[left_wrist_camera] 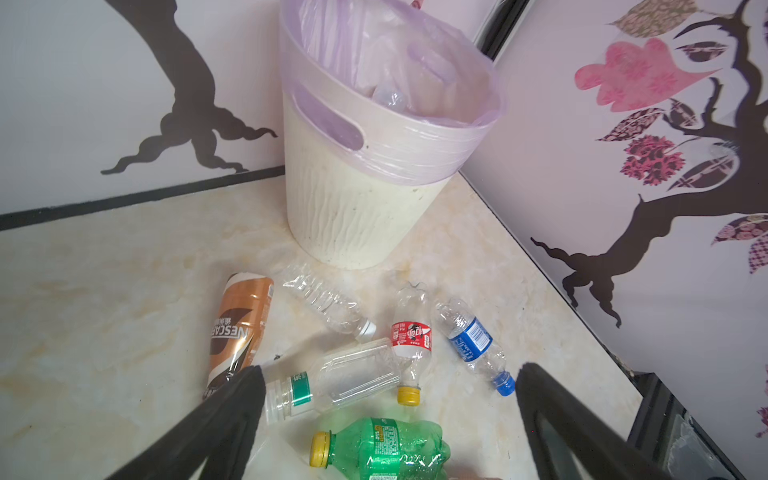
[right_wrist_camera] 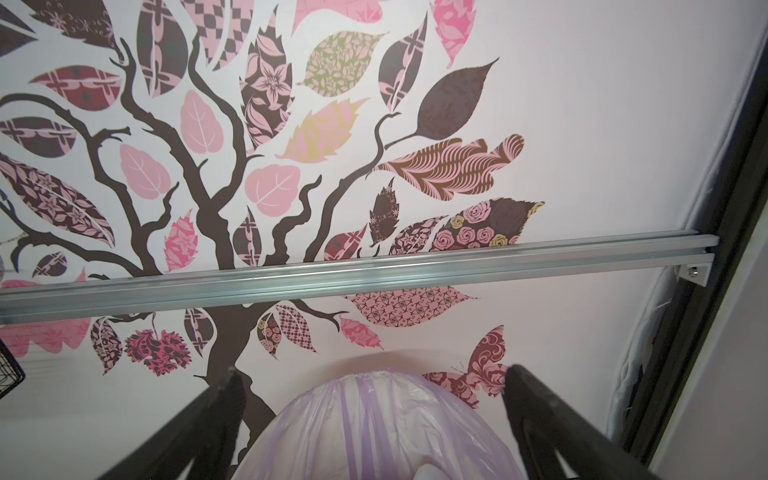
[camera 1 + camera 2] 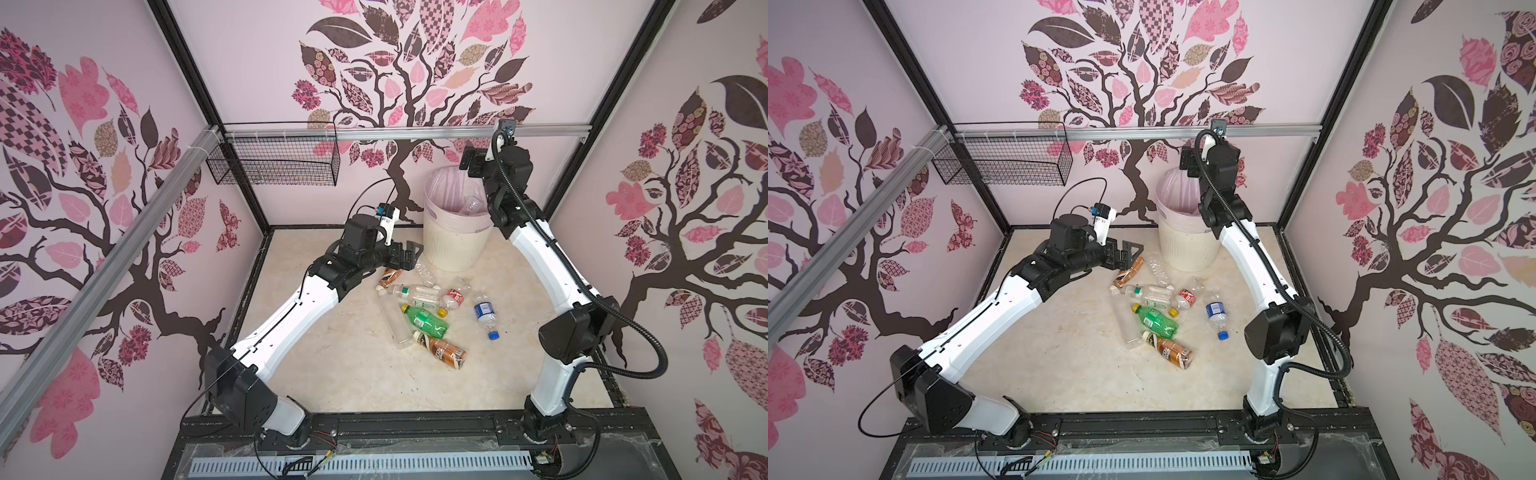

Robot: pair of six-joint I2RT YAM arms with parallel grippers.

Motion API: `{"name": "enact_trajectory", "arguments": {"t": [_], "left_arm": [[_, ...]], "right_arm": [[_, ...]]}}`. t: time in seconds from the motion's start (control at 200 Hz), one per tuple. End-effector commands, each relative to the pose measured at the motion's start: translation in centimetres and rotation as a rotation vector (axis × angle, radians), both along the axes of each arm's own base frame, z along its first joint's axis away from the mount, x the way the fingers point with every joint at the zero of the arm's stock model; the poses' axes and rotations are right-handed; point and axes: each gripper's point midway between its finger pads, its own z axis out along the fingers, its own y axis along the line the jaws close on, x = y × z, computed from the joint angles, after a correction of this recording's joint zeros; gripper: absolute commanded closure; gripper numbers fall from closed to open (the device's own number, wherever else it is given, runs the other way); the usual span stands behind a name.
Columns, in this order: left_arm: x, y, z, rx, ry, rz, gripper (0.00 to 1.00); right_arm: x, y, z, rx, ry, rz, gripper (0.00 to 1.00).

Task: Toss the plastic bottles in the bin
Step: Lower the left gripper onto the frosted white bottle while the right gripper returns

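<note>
Several plastic bottles lie on the marble floor in front of the bin (image 3: 455,245) (image 1: 361,208). Among them are a green one (image 3: 428,320) (image 1: 390,449), a blue-labelled one (image 3: 484,311) (image 1: 469,336), a red-labelled one (image 3: 452,298) (image 1: 411,338) and two brown-labelled ones (image 3: 390,277) (image 3: 444,353). My left gripper (image 3: 409,253) (image 1: 390,372) hovers open over the pile's far edge, beside the brown bottle (image 1: 241,328), holding nothing. My right gripper (image 3: 471,160) (image 2: 374,373) hangs open and empty above the bin's pink-bagged rim (image 2: 374,415). A clear bottle (image 3: 471,205) (image 1: 390,97) lies inside the bin.
A black wire basket (image 3: 274,160) hangs from the aluminium rail (image 3: 415,133) on the back wall, left of the bin. Patterned walls close the cell on three sides. A black frame edge (image 3: 415,419) runs along the front.
</note>
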Motion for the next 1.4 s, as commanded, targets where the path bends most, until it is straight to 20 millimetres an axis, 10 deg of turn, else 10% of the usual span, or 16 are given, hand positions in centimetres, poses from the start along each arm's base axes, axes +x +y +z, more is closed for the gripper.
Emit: {"name": "enact_trajectory", "arguments": {"t": [0.0, 0.385, 0.975, 1.39], "left_arm": [[0.6, 1.2, -1.9, 0.052, 0.048, 0.083, 0.02], [1.5, 6.0, -8.8, -0.062, 0.369, 0.232, 0.02], [-8.0, 6.0, -19.7, 0.159, 0.695, 0.238, 0.02], [-8.8, 5.7, -25.1, 0.343, 0.758, 0.250, 0.02]], "right_arm": [[-2.9, -0.5, 2.9, 0.051, -0.055, 0.022, 0.01], [-7.0, 0.3, -2.2, 0.124, 0.069, 0.118, 0.01], [-14.2, 6.0, -19.2, 0.080, 0.377, 0.264, 0.01], [-16.2, 5.0, -19.8, 0.071, 0.370, 0.266, 0.00]]}}
